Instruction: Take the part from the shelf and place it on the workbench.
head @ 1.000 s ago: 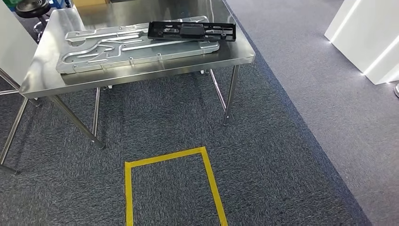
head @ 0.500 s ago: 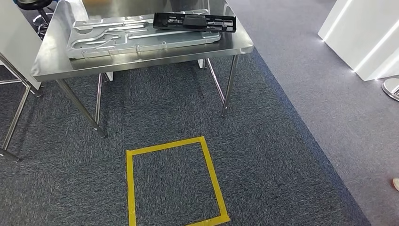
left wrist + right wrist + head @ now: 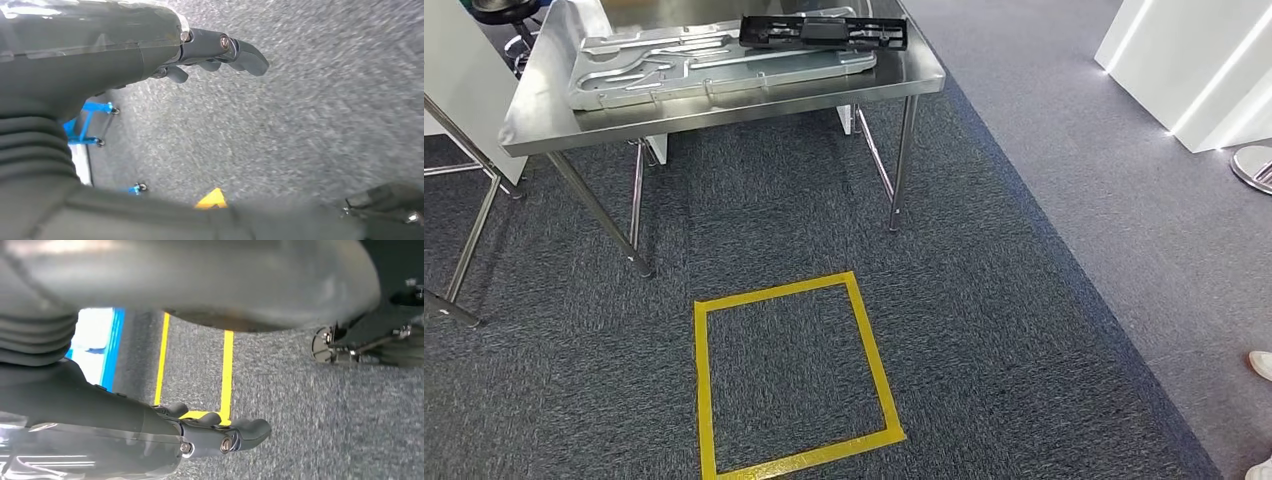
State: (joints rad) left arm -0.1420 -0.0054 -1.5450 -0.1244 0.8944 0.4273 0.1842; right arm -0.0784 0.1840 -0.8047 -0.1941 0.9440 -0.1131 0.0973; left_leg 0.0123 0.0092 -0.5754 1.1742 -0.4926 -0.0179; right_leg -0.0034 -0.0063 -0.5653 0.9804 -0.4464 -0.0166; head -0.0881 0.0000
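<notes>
A long black plastic part [image 3: 824, 31] lies on a large stamped silver plate [image 3: 684, 65], which rests on the steel workbench [image 3: 724, 108] at the top of the head view. My left hand [image 3: 215, 50] hangs over grey carpet with its fingers stretched out and nothing in them. My right hand [image 3: 220, 435] hangs the same way, empty, above carpet near yellow tape lines.
A yellow tape square [image 3: 700, 380] marks the carpet in front of the workbench. Thin metal legs of another frame [image 3: 464, 250] stand at the left. A white lit structure [image 3: 1204, 70] sits far right, and a person's shoe [image 3: 1260, 364] shows at the right edge.
The whole picture has shifted: the workbench sits higher and farther off, and more of the yellow square shows, so the camera has moved back. The part and plate lie as before.
</notes>
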